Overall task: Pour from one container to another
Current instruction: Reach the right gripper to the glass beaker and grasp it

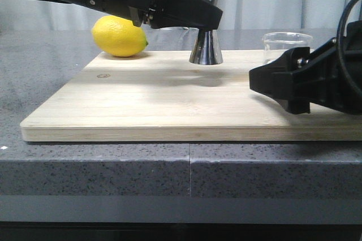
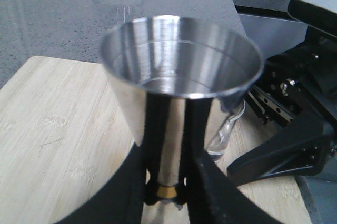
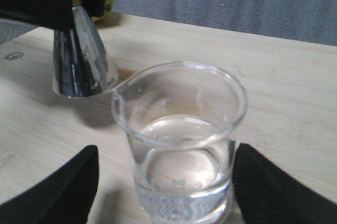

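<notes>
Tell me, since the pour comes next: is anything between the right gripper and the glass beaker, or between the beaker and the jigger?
Nothing visible. The right gripper is open with the beaker standing between its fingers, and only bare cutting board separates beaker from jigger, which the left gripper holds at its waist.

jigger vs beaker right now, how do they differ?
Material: the jigger is shiny steel with a gold band at its waist; the beaker is clear glass with a pouring lip.
Contents: the beaker holds some clear liquid; the jigger's top cup looks empty.
Grip: the left end effector is shut on the jigger's waist; the right end effector is open around the beaker.
Both are upright, but only the beaker stands on the wooden board; the jigger is held above it.
</notes>
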You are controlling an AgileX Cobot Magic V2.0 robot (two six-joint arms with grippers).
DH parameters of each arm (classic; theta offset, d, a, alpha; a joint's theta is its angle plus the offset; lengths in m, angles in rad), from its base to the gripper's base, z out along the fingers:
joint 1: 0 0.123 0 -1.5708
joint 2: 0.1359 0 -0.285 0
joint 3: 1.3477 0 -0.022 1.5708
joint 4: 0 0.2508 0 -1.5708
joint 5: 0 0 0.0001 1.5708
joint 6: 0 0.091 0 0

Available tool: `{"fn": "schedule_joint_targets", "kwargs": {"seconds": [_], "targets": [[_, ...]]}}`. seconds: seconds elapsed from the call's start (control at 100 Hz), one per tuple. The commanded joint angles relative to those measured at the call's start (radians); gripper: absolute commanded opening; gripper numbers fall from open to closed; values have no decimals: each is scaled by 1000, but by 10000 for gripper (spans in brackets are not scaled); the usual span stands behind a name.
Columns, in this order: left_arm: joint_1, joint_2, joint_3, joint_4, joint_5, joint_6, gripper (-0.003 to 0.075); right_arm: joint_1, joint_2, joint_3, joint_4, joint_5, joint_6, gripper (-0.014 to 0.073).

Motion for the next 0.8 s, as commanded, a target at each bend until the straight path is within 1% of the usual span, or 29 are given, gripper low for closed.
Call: {"fn": "schedule_joint_targets", "kwargs": {"seconds": [0.0,0.17,0.48,0.68,0.79], "targets": [[-5,-63,-31,-71,111,-10,-21,-19,-6,-26,2,-115,-9,459],[-5,-63,-31,-65,111,-10,-21,-39,-4,-26,2,-133,-9,384],[-5,-63,-31,-63,111,-10,-21,-39,-4,-26,2,-133,-9,368],[-5,-63,-31,-63,111,-10,-21,-39,-4,-26,2,-137,-9,238],[-5,-63,-31,-63,111,-10,-21,-39,-4,-26,2,-155,-9,206]]}}
